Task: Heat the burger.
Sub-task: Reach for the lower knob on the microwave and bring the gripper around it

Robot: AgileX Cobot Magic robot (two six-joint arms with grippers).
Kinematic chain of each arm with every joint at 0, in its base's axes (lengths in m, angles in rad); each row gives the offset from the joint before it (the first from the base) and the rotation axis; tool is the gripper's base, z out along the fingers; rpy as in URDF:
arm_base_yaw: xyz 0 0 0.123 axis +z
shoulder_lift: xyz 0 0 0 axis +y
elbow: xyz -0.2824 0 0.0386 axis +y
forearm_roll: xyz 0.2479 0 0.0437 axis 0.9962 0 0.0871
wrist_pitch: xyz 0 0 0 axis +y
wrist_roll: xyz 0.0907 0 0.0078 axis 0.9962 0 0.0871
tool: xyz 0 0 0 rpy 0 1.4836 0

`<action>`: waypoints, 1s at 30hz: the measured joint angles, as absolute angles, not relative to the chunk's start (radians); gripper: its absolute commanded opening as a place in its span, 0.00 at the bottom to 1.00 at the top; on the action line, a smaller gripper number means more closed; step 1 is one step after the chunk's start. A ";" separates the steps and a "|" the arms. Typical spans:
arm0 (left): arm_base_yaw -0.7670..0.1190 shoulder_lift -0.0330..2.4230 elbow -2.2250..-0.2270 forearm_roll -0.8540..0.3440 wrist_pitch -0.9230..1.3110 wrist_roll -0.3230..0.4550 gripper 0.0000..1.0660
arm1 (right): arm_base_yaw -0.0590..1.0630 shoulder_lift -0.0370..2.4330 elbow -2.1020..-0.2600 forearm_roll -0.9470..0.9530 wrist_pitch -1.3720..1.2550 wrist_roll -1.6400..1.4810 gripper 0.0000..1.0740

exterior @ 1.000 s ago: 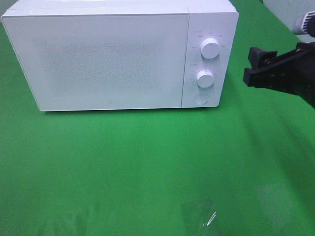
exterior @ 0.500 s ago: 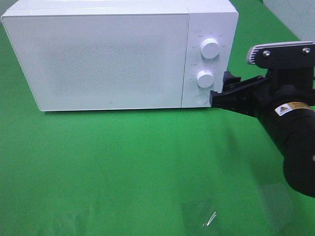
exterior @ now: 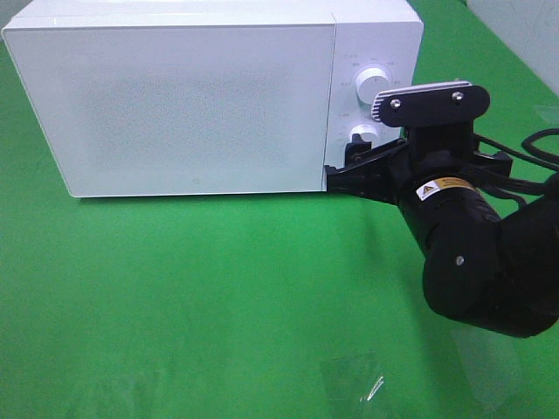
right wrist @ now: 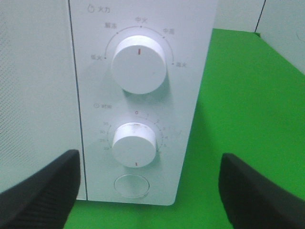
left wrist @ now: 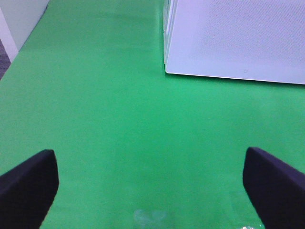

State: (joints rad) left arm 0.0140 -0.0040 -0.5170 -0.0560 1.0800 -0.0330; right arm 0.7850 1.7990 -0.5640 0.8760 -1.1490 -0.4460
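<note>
The burger is out of view. The white microwave (exterior: 175, 105) stands at the back of the green cloth with its door shut. My right gripper (exterior: 342, 170) is open and empty, close in front of the lower control panel. In the right wrist view its fingers (right wrist: 40, 195) flank the lower knob (right wrist: 135, 144) and the round button (right wrist: 131, 185), below the upper knob (right wrist: 138, 65). My left gripper (left wrist: 147, 191) is open and empty above bare cloth, with the microwave's corner (left wrist: 167, 71) ahead of it. The left gripper does not show in the high view.
A scrap of clear plastic (exterior: 354, 380) lies on the green cloth (exterior: 175, 288) near the front edge. The right arm's black body (exterior: 472, 253) covers the cloth to the right of the microwave. A pale wall (left wrist: 19, 19) borders the cloth.
My right arm has swung in from the right edge, leftward and down, to the microwave's lower control panel, now covering the round button in the high view. The microwave has not changed.
</note>
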 measured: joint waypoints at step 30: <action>0.014 -0.004 -0.517 -0.056 1.080 -0.033 0.94 | 0.673 2.049 -0.795 0.750 -1.113 -0.428 0.71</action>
State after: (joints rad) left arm 0.0140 -0.0040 -0.5170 -0.0560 1.0800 -0.0330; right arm 0.6730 2.0490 -0.7950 0.7500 -1.1130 -0.4280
